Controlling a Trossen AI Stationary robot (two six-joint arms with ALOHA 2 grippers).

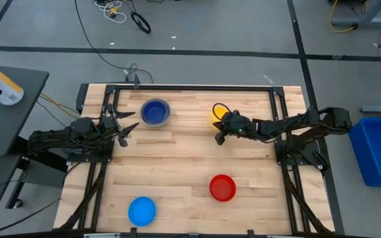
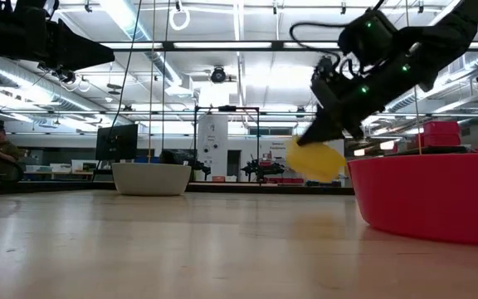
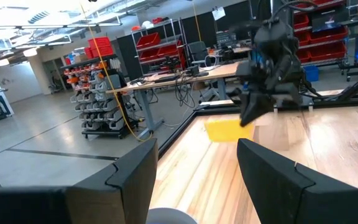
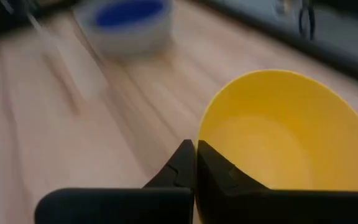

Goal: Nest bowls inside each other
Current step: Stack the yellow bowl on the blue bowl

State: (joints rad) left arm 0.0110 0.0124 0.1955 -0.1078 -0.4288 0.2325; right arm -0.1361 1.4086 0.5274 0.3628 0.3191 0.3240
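Currently the yellow bowl (image 4: 278, 137) is held by its rim in the right gripper (image 4: 194, 163), whose jaws are pinched together on the thin wall; in the low view the bowl hangs tilted and clear of the table (image 1: 184, 165). The dark blue bowl (image 1: 154, 110) already sits inside the grey bowl (image 1: 166, 116) at the far left-centre of the table, and that stack is judged to be the target. The carry should be kept high enough for the tilted yellow bowl to pass over the grey rim, then levelled and centred above the dark blue bowl before release, since an off-centre drop could catch the rim or tip the stack. The left gripper (image 1: 126, 127) waits just beside the stack with jaws wide apart and nothing in them; it should be given clearance. The red bowl (image 1: 222, 188) and light blue bowl (image 1: 141, 210) lie at the near edge, well apart, not yet nested.
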